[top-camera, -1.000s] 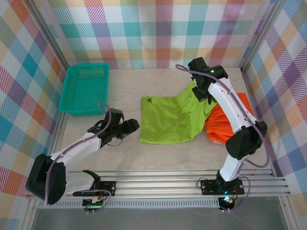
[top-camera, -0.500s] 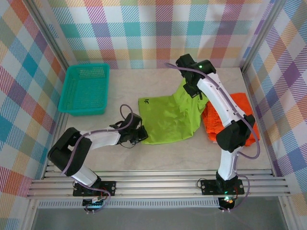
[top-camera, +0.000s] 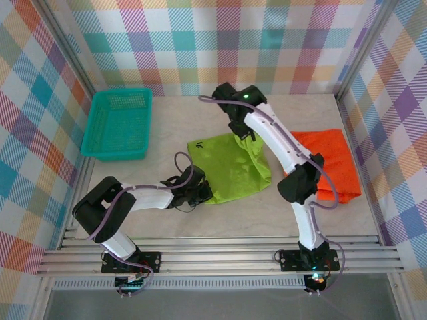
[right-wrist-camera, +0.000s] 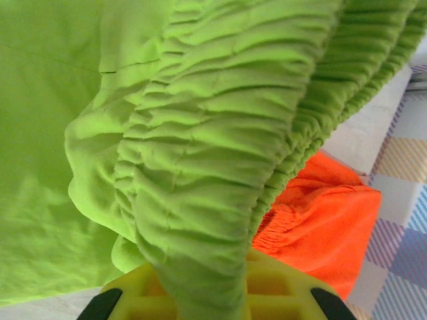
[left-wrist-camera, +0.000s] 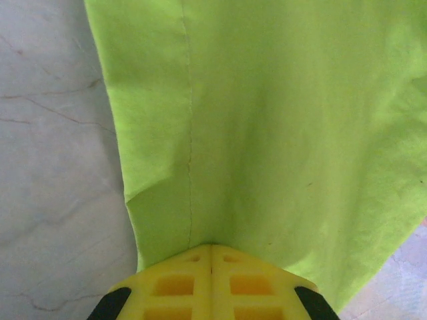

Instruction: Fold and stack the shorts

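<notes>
– Shorts first: where does the lime green pair sit?

– The lime green shorts (top-camera: 233,163) lie near the middle of the table (top-camera: 267,213), partly doubled over, with their far edge raised off the surface.

– Who has hold of them?

– Both arms. At about seven o'clock on the cloth, the left gripper (top-camera: 202,193) is clamped on the near hem. On its wrist camera the yellow fingers (left-wrist-camera: 180,283) meet with the green fabric (left-wrist-camera: 280,133) pinched between them, and pale marbled tabletop shows at nine o'clock.

– And the other?

– The right gripper (top-camera: 242,131) grasps the same pair at twelve o'clock. Its wrist view shows the gathered elastic waistband (right-wrist-camera: 200,133) bunched and draped over the yellow fingers (right-wrist-camera: 267,283), which are pinched onto it.

– Anything else on the table?

– The orange shorts (top-camera: 330,163) lie flat at three o'clock from the green pair, near the right wall. The right arm crosses over their near-left corner. From the right wrist they appear just beyond the waistband at four o'clock (right-wrist-camera: 320,220). A teal mesh basket (top-camera: 119,123) stands at ten o'clock, well apart from the cloth, against the left wall.
</notes>
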Available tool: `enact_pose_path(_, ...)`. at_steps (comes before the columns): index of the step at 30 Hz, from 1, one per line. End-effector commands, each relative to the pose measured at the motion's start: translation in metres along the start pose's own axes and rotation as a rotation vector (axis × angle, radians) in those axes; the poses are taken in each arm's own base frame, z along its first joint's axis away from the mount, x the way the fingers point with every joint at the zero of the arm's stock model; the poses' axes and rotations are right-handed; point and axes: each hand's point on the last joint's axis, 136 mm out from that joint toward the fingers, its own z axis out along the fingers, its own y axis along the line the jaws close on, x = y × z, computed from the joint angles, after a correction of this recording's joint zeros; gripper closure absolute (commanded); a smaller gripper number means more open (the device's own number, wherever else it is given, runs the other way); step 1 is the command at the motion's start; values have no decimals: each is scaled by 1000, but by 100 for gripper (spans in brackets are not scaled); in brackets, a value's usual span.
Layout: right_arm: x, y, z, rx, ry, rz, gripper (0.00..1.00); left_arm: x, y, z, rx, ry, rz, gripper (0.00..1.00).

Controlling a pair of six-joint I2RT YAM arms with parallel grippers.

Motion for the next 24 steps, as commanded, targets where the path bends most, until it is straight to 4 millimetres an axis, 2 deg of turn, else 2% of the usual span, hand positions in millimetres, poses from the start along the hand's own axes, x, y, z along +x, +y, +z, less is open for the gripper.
enact_pose_path(1,3,19,-4,-27,32,41,100,15,25,9,-96,35,-5,96)
enact_pose_path(7,-1,67,9,-114,67,50,100,17,20,12,-92,41,1,95)
enact_pose_path(14,-1,102,28,-203,124,80,97,16,16,10,-82,35,1,90)
enact_pose_path(19,-4,120,33,-265,137,93,93,12,7,0,-49,13,-5,76)
enact_pose_path(24,-5,126,36,-283,139,90,89,4,0,-29,-23,-46,-9,51)
